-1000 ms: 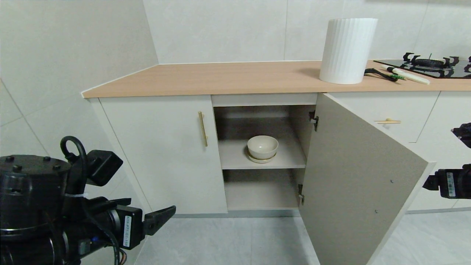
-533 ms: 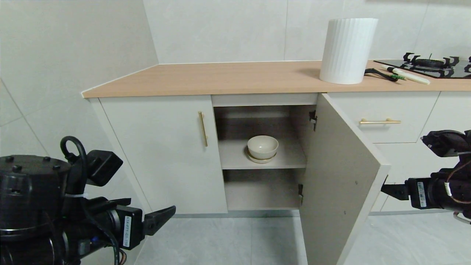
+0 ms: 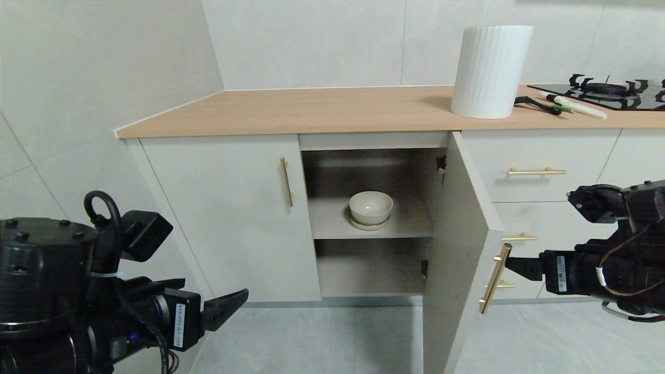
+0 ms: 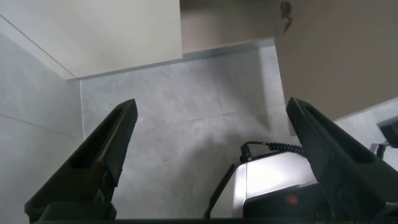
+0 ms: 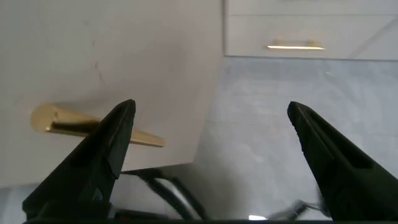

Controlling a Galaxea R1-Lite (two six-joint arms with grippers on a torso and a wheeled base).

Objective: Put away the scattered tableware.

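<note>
A cream bowl (image 3: 371,206) sits on a small gold-rimmed plate (image 3: 369,225) on the middle shelf of the cabinet. The cabinet door (image 3: 462,249) stands partly open, its gold handle (image 3: 495,278) facing right. My right gripper (image 3: 519,267) is open just right of that handle, at the door's outer face. In the right wrist view the right gripper (image 5: 211,112) spreads wide, with the handle (image 5: 93,126) and door (image 5: 112,68) close in front. My left gripper (image 3: 228,304) hangs low at the left, and in the left wrist view the left gripper (image 4: 211,112) is open over the floor, holding nothing.
A tall white ribbed container (image 3: 491,70) stands on the wooden countertop (image 3: 311,109), with utensils (image 3: 571,106) and a black stove (image 3: 608,93) to its right. Drawers with gold handles (image 3: 535,171) lie right of the door. The left cabinet door (image 3: 228,218) is closed. Grey floor (image 3: 322,337) lies below.
The cabinet door has swung toward closing, and its outer handle now shows. My right gripper has moved left with the door. The left arm and bowl have not moved.
</note>
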